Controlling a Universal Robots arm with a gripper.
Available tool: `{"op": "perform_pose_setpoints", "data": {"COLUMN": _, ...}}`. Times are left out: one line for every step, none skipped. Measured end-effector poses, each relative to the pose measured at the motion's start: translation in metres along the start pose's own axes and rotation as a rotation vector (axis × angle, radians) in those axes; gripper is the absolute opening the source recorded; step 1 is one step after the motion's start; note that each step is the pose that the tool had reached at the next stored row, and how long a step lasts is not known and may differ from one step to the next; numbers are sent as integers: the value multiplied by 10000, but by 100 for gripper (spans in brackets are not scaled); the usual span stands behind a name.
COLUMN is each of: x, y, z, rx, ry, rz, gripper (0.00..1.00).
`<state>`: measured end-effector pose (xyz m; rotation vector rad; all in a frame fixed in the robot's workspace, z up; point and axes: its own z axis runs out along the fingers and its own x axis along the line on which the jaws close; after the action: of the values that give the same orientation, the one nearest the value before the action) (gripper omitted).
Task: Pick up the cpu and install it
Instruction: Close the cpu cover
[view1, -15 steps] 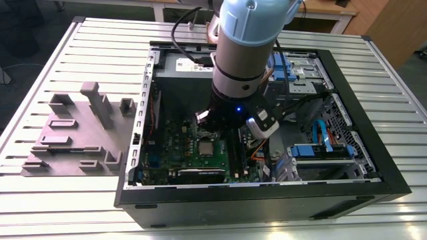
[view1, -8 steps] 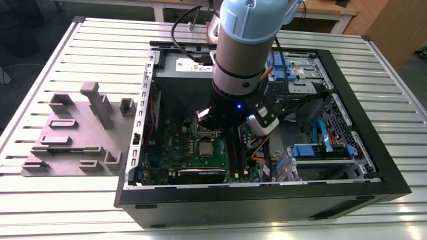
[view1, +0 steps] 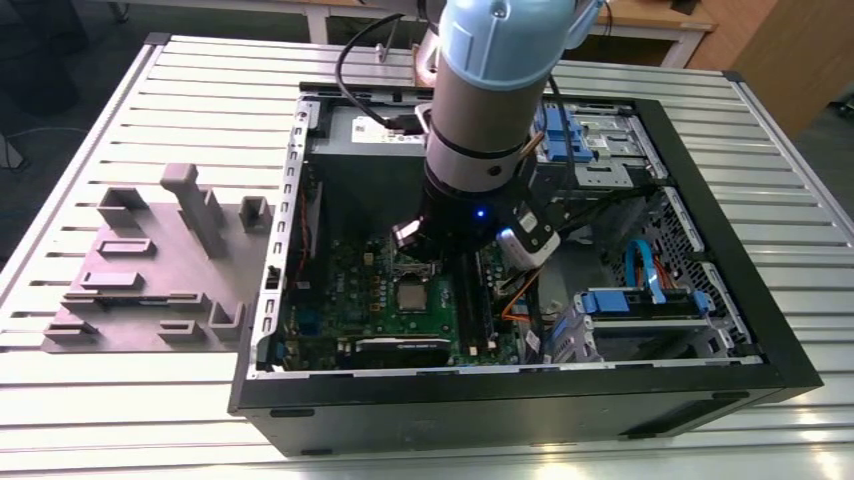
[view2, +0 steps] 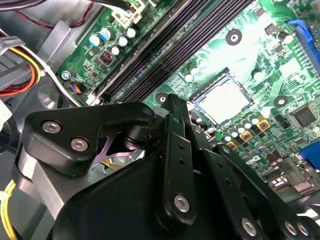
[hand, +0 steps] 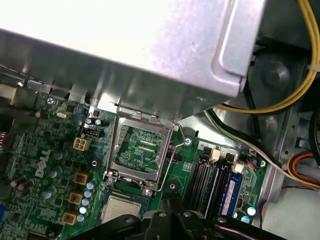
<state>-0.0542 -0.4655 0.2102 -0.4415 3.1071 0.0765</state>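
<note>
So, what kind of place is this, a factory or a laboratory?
Probably a robotics laboratory or workshop bench: a robot arm reaches into an open computer case on a slatted metal table, with a grey fixture plate beside the case.

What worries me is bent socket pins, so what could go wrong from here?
The cpu appears to lie in its socket, but the socket frame stands open, so nothing clamps it. A brush from the gripper, close beside it in the second wrist view, could shift it. The yellow and orange wires by the arm's wrist could also snag.
</note>
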Motion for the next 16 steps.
{"op": "perform_pose_setpoints", "data": {"x": -7, "y": 13, "z": 4, "rx": 0, "ry": -1, "rz": 0, "gripper": 10}}
{"op": "perform_pose_setpoints", "data": {"x": -13, "y": 25, "z": 8, "rx": -1, "ry": -1, "rz": 0, "gripper": 10}}
{"op": "perform_pose_setpoints", "data": {"x": -18, "y": 37, "z": 11, "rx": 0, "ry": -1, "rz": 0, "gripper": 10}}
{"op": "perform_pose_setpoints", "data": {"x": -22, "y": 46, "z": 14, "rx": 0, "ry": -1, "rz": -1, "gripper": 10}}
{"op": "perform_pose_setpoints", "data": {"x": -25, "y": 54, "z": 17, "rx": 0, "ry": -1, "rz": -1, "gripper": 10}}
{"op": "perform_pose_setpoints", "data": {"x": -28, "y": 61, "z": 19, "rx": 0, "ry": -1, "rz": -2, "gripper": 10}}
{"op": "perform_pose_setpoints", "data": {"x": -31, "y": 68, "z": 23, "rx": -1, "ry": -1, "rz": -1, "gripper": 10}}
{"op": "perform_pose_setpoints", "data": {"x": -34, "y": 75, "z": 29, "rx": -2, "ry": -1, "rz": -1, "gripper": 10}}
{"op": "perform_pose_setpoints", "data": {"x": -36, "y": 83, "z": 38, "rx": -1, "ry": -2, "rz": -1, "gripper": 10}}
{"op": "perform_pose_setpoints", "data": {"x": -38, "y": 90, "z": 49, "rx": 5, "ry": 0, "rz": -1, "gripper": 10}}
{"op": "perform_pose_setpoints", "data": {"x": -41, "y": 98, "z": 60, "rx": 15, "ry": 4, "rz": -1, "gripper": 10}}
{"op": "perform_pose_setpoints", "data": {"x": -43, "y": 105, "z": 70, "rx": 25, "ry": 7, "rz": -1, "gripper": 10}}
{"op": "perform_pose_setpoints", "data": {"x": -45, "y": 112, "z": 74, "rx": 30, "ry": 9, "rz": -1, "gripper": 10}}
{"op": "perform_pose_setpoints", "data": {"x": -47, "y": 115, "z": 77, "rx": 28, "ry": 7, "rz": -2, "gripper": 10}}
{"op": "perform_pose_setpoints", "data": {"x": -47, "y": 116, "z": 78, "rx": 28, "ry": 7, "rz": -2, "gripper": 10}}
{"op": "perform_pose_setpoints", "data": {"x": -46, "y": 116, "z": 77, "rx": 29, "ry": 8, "rz": -2, "gripper": 10}}
